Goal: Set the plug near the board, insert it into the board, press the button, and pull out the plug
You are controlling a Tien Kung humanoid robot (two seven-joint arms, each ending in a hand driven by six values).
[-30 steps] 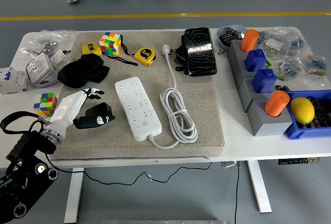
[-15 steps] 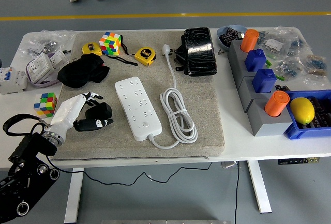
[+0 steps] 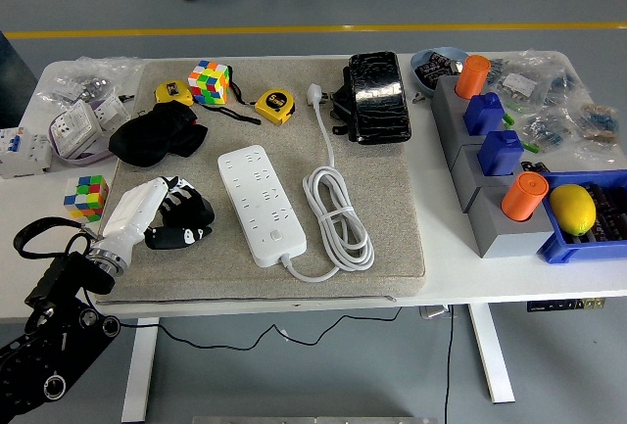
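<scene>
Grey mat [image 3: 392, 199] covers most of the white table [image 3: 294, 292]. White power strip [image 3: 261, 206] lies mid-mat, its cord [image 3: 338, 216] coiled just right. Blue bin [image 3: 588, 238] at the right edge holds a lemon [image 3: 572, 209]. Left hand [image 3: 162, 216] has its fingers curled around the black plug [image 3: 186, 218], just left of the strip.

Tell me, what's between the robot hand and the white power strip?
Only bare grey mat, seen from the head view, separates the robot hand, gripping the black plug, from the power strip.
</scene>
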